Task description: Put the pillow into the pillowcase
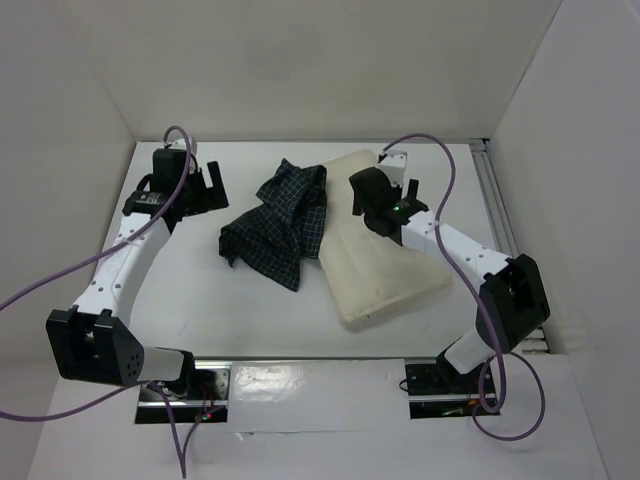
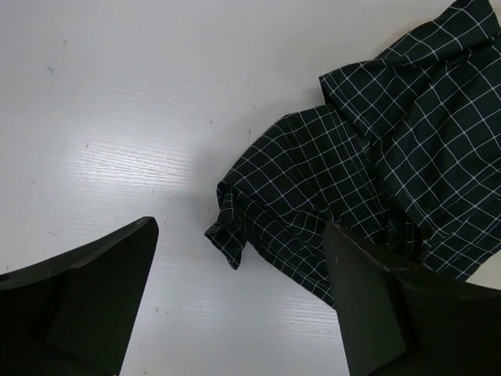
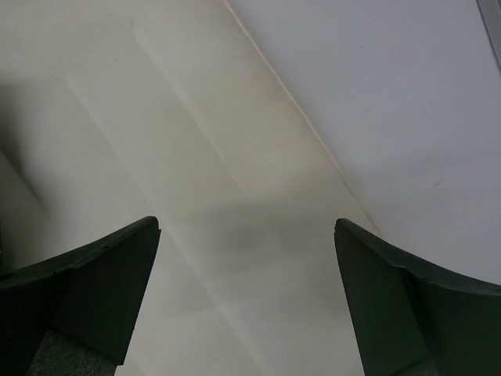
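The pillow point(image 1: 390, 255) is lying flat and uncovered on the white table point(image 1: 190, 300), slanting from the far middle toward the near right. The pillowcase point(image 1: 278, 220) is lying crumpled just left of the pillow, its right edge touching the pillow's left side. The right gripper point(image 1: 368, 205) is hovering over the pillow's far half, its fingers standing wide apart and holding nothing. The left gripper point(image 1: 205, 190) is hanging well left of the pillow, beyond the pillowcase, its fingers likewise spread wide and empty, one of them showing over the checked cloth's edge.
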Motion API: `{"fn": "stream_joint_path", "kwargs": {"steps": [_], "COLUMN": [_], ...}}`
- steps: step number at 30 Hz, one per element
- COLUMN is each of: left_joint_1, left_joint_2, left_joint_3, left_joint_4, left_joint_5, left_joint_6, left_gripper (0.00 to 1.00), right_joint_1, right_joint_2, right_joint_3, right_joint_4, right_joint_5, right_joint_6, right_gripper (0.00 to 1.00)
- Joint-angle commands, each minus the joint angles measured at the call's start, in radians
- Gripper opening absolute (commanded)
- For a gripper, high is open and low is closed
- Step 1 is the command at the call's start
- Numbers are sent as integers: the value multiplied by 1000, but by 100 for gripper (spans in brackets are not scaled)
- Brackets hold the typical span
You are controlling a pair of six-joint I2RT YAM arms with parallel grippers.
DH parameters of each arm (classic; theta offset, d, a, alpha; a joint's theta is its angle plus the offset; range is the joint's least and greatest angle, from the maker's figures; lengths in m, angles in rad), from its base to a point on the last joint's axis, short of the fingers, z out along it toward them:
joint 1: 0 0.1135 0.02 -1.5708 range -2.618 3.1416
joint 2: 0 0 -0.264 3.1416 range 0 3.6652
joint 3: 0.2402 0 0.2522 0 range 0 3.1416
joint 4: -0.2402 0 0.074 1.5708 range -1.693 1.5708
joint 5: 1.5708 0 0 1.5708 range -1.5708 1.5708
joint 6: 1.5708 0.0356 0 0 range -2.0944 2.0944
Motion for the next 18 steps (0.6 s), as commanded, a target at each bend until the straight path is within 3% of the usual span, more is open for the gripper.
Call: {"fn": "stream_joint_path", "kwargs": {"steps": [1, 7, 13, 18], "left_joint_1": [7, 16, 90, 110], "left_joint_2": [8, 8, 107, 172], "left_joint_3": [22, -41, -53, -73], "left_joint_4": [-6, 10, -36, -49], "left_joint_5": [31, 64, 108, 117], "left_joint_6": [-27, -89, -156, -195], "left_gripper": [100, 96, 98, 99], "right_joint_1": [20, 30, 95, 168], "right_joint_2": [-5, -14, -58, -69], "right_joint_3": [42, 31, -62, -99], "right_joint_4": [-3, 27, 57, 33], "right_joint_5": [22, -113, -334, -368], "right_joint_6": [11, -23, -107, -107], "right_gripper": [100, 100, 100, 100]}}
